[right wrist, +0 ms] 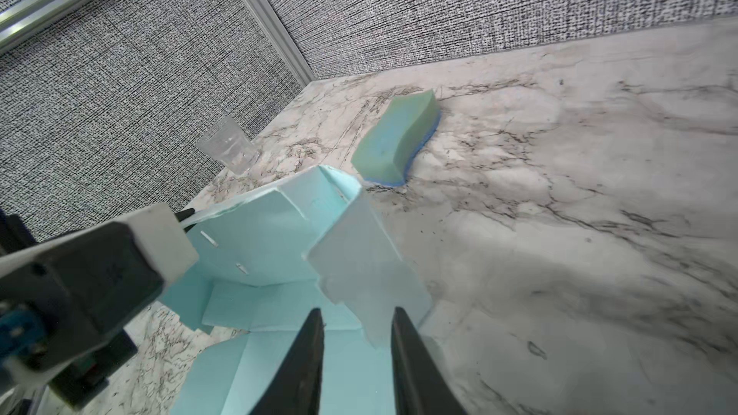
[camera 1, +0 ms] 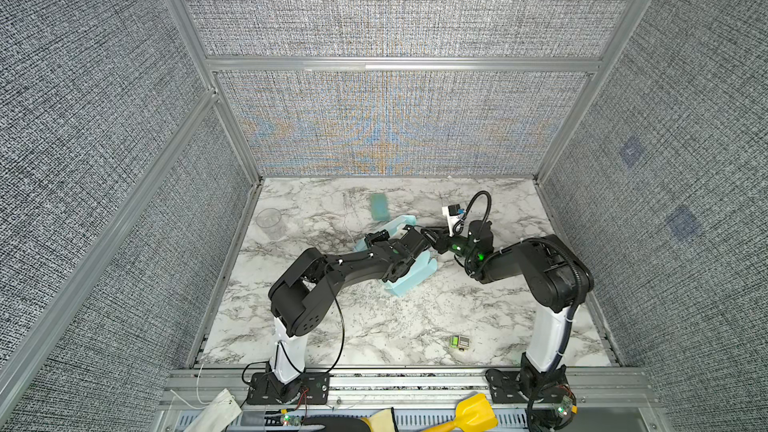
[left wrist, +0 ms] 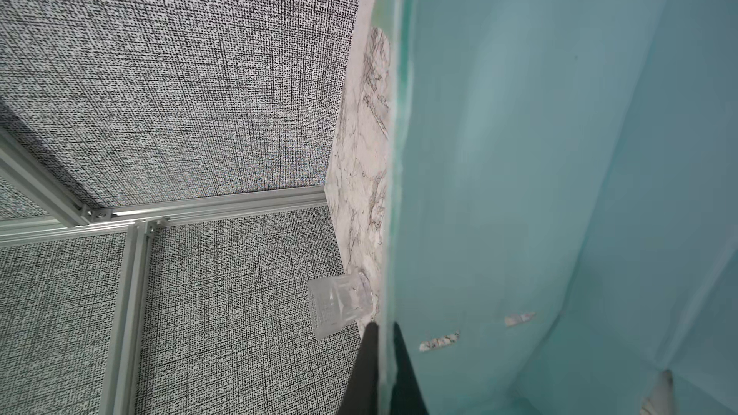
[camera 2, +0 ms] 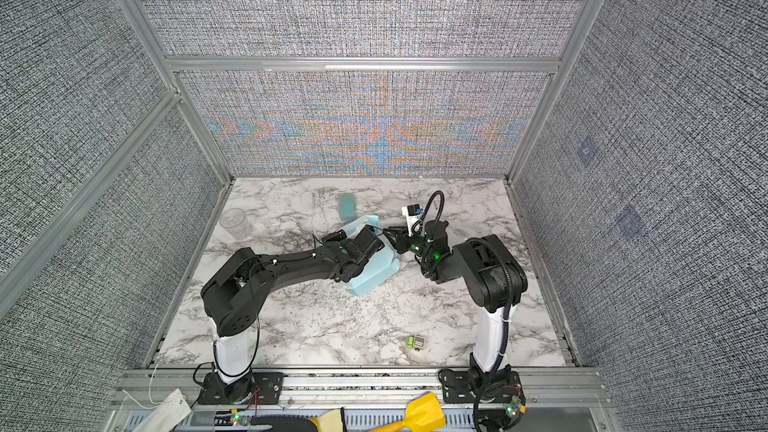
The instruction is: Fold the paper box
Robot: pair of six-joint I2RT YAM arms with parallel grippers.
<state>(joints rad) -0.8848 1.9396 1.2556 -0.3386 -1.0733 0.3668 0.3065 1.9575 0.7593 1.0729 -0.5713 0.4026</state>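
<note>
The paper box [camera 1: 409, 280] [camera 2: 370, 280] lies half-formed mid-table in both top views, pale blue, with both arms meeting over it. The right half of the left wrist view is filled by a raised wall of the paper box [left wrist: 519, 153]. My left gripper [left wrist: 385, 339] is shut on that wall's edge, one black finger on each face. In the right wrist view the paper box [right wrist: 259, 233] shows its inside, walls partly raised and two slots in one wall. A pale flap [right wrist: 359, 257] stands up, its lower tip hanging between my right gripper's [right wrist: 357, 315] fingers, which stand apart and open.
A green sponge [camera 1: 379, 206] [right wrist: 393, 141] with a blue underside lies just behind the box. A clear glass [camera 1: 270, 222] [right wrist: 229, 145] stands at the back left by the wall. A small green-and-grey item [camera 1: 459, 342] sits near the front. The enclosure's walls close in three sides.
</note>
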